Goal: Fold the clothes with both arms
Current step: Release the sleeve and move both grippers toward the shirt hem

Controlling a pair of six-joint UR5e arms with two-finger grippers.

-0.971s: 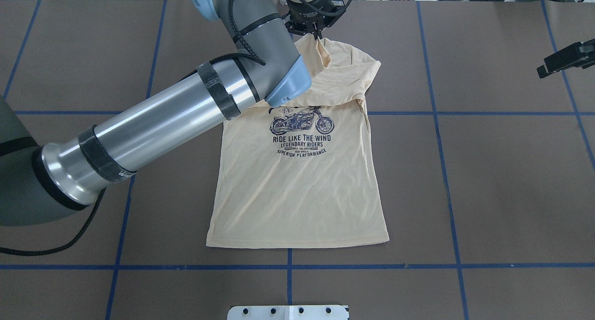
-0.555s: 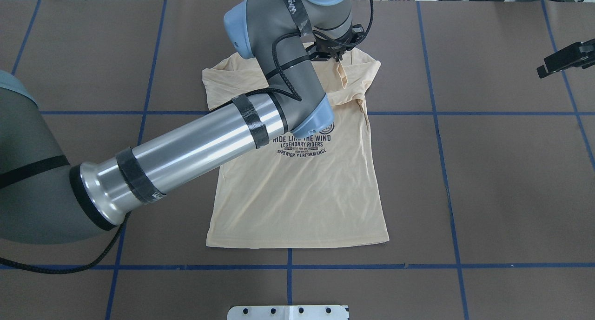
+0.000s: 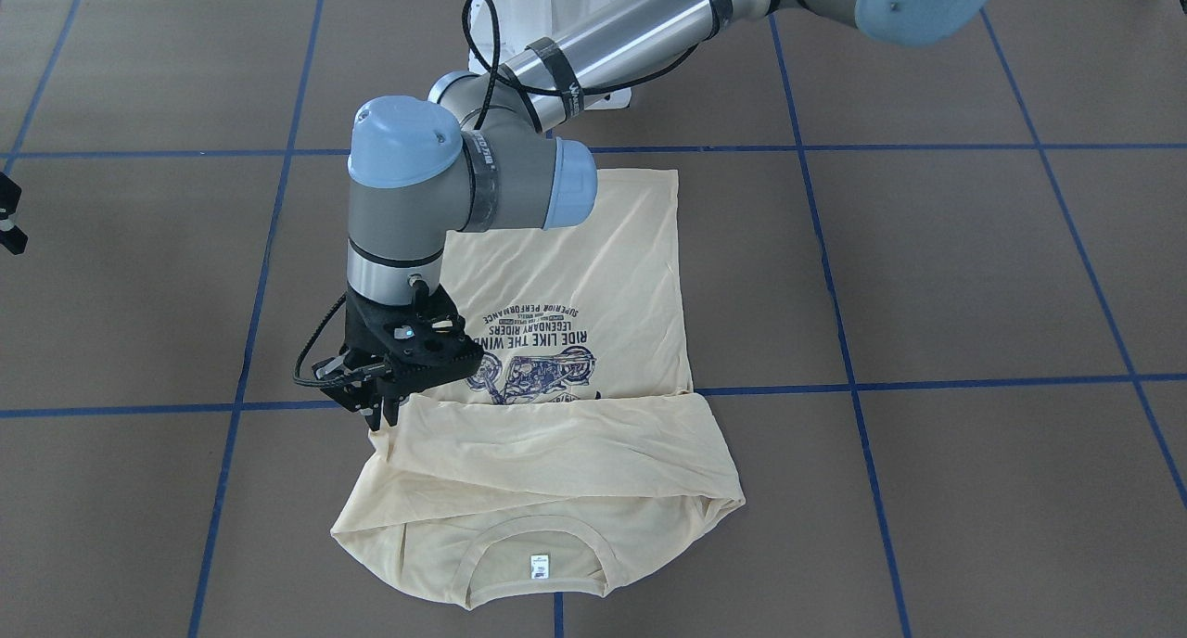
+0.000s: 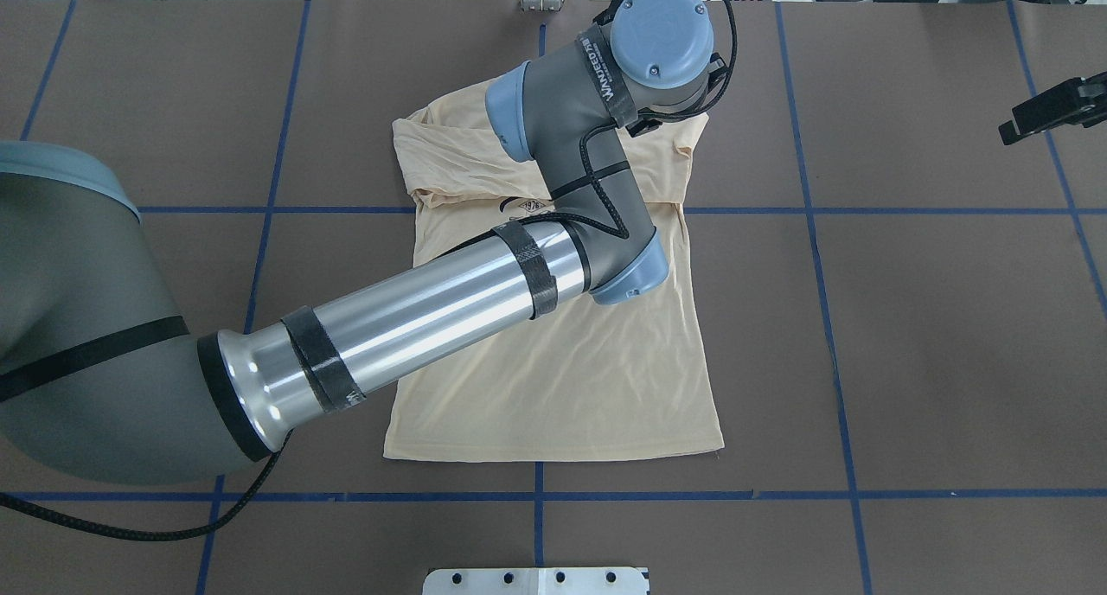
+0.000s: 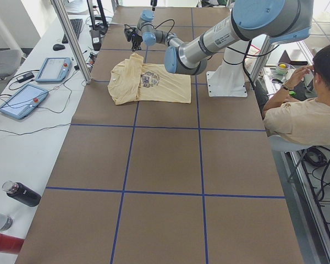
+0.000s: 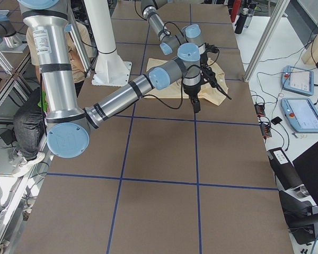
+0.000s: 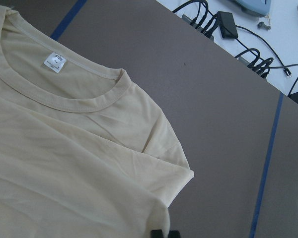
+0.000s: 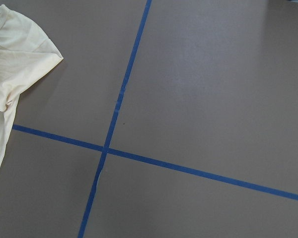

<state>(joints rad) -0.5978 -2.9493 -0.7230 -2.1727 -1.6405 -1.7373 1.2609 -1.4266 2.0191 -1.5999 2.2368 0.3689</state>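
Plainly legible, T-shirt [image 3: 603, 258] print [image 3: 542, 339] "RIDE LIKE THE WIND", white neck label [image 3: 538, 566]

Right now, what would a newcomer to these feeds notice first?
The large left arm slanting across the cream T-shirt mid-table, its left gripper pinching a folded-over sleeve near the collar end. Then the navy motorcycle print, partly covered by that fold. The right gripper hangs far off to the side, clear of the cloth.

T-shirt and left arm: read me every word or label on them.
"RIDE LIKE THE WIND": T-shirt print.
"LEGENDARY RIDERS": same print.
"SUPERIOR PERFORMANCE": same print.
Smaller print lines: too small to read.
White neck label: too small to read.
Lettering on the strap of the left arm: blurred.
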